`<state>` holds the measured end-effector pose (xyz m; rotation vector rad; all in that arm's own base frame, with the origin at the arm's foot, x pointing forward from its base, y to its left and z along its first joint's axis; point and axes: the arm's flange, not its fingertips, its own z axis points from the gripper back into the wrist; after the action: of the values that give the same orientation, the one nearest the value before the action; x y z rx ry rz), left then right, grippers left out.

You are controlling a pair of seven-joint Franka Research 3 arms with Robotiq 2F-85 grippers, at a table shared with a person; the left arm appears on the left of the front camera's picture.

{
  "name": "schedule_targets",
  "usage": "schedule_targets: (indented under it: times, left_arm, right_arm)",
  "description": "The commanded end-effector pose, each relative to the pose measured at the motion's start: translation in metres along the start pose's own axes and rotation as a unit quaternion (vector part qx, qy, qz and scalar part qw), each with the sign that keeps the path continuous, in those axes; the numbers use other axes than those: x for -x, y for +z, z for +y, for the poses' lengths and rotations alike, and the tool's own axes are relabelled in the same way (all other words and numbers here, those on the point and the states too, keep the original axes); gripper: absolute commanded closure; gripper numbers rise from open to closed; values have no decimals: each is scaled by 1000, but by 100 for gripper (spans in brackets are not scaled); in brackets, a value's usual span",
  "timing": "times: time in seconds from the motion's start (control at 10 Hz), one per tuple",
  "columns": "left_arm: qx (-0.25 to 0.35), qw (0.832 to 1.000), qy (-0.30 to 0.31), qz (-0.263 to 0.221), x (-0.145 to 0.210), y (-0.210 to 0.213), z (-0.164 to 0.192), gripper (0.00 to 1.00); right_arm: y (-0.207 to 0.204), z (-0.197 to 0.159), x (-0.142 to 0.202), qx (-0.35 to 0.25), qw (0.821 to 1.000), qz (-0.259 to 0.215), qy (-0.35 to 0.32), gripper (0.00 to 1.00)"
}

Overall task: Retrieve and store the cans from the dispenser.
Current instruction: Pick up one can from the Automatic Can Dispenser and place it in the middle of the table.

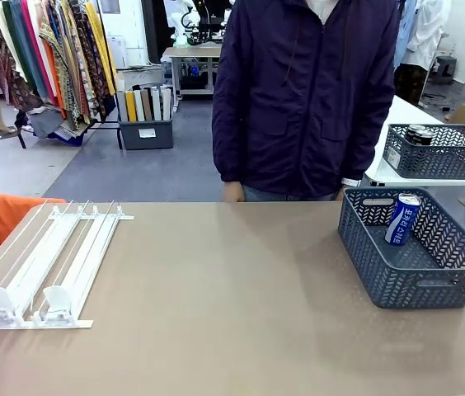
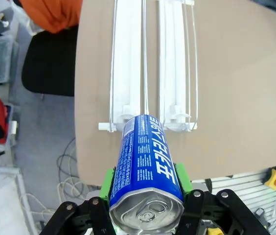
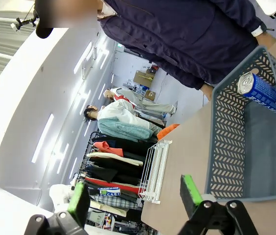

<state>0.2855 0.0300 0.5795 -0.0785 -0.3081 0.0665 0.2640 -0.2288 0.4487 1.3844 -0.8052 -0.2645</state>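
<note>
- My left gripper [image 2: 147, 196] clamps a blue can [image 2: 148, 171] with white Korean lettering above the dispenser [image 2: 150, 68].
- Right gripper [image 3: 135, 198] gapes beside the basket [image 3: 236, 147], where another blue can [image 1: 402, 219] leans.

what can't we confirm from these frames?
- Left gripper: blue can covers its pads.
- Far basket: contents too small.
</note>
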Motion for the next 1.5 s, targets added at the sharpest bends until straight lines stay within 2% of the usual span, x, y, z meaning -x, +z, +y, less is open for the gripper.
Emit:
schedule_targets:
  times: [0.0,0.1,0.2,0.3,0.4,0.6,0.7,0.8,0.9,1.1,1.4]
  left_arm:
    - [-4,999,-42,30,-29,-12,-58,100]
    - [-63,996,-40,47,-54,-26,-107,100]
    - [-49,990,-113,62,-72,-42,-166,100]
    - [-61,979,-183,67,-83,-68,-234,100]
    - [-43,970,-226,78,-80,-96,-289,100]
    - [2,937,-333,102,-57,-162,-390,100]
    - [47,921,-370,115,-45,-186,-424,100]
    - [58,916,-381,114,-40,-204,-445,100]
    - [40,917,-380,111,-39,-219,-455,100]
    - [31,917,-372,138,-39,-239,-457,100]
    - [22,919,-369,134,-43,-244,-454,100]
  right_arm:
    - [-3,6,-4,-10,1000,-11,-8,0]
    - [-3,6,-4,-10,1000,-11,-8,0]
    - [-3,6,-4,-10,1000,-11,-8,0]
    - [-3,6,-4,-10,1000,-11,-8,0]
    - [-3,6,-4,-10,1000,-11,-8,0]
    - [-3,6,-4,-10,1000,-11,-8,0]
    - [-3,6,-4,-10,1000,-11,-8,0]
    - [-3,6,-4,-10,1000,-11,-8,0]
    - [-3,6,-4,-10,1000,-11,-8,0]
    - [-3,6,-4,-10,1000,-11,-8,0]
    - [-3,6,-4,-10,1000,-11,-8,0]
